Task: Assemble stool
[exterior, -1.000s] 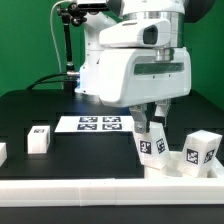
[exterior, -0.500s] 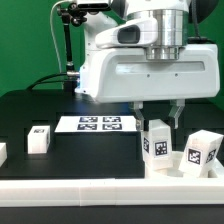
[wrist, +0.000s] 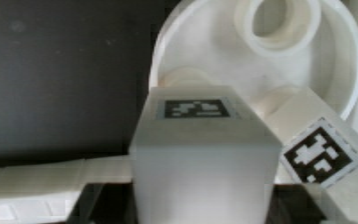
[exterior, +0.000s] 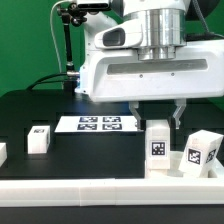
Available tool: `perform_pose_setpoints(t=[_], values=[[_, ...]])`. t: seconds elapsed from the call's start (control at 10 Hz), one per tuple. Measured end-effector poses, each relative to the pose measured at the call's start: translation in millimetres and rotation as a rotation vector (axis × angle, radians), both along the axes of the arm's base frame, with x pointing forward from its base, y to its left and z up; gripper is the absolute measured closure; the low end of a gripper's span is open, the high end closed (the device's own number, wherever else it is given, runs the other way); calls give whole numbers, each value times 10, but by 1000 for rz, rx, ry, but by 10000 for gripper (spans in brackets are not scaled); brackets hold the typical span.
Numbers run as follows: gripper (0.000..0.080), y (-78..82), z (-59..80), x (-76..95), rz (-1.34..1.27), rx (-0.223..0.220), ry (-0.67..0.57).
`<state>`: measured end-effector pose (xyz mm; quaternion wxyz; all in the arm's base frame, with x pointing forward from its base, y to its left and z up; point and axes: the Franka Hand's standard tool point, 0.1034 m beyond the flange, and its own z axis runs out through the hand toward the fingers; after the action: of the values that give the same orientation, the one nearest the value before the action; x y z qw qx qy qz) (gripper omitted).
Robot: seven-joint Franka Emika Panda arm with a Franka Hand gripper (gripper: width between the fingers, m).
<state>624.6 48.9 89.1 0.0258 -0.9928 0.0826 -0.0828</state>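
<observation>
The gripper [exterior: 158, 116] is pinched on one upright leg block [exterior: 158, 148] over the disc seat [wrist: 247, 60], a second leg [exterior: 201, 151] standing at its 3 o'clock, while another leg [exterior: 39, 138] waits far off at 9 o'clock, so assembly looks roughly halfway.

A green wall [exterior: 25, 40] fills the back, from 9 to 12 o'clock. A black table [exterior: 40, 110] spreads below it, edged by a white rail [exterior: 70, 187] at 6 o'clock. Light is even.
</observation>
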Motion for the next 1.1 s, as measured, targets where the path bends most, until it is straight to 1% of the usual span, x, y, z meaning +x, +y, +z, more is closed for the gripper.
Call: perform_pose_setpoints(t=[0.1, 0.5, 0.9, 1.0, 1.1], values=[[459, 3, 0, 0, -84, 21, 3], [459, 8, -1, -2, -292, 73, 14], [459, 43, -33, -37, -645, 162, 44], [459, 47, -35, -38, -691, 175, 46], [459, 52, -34, -38, -792, 201, 55]])
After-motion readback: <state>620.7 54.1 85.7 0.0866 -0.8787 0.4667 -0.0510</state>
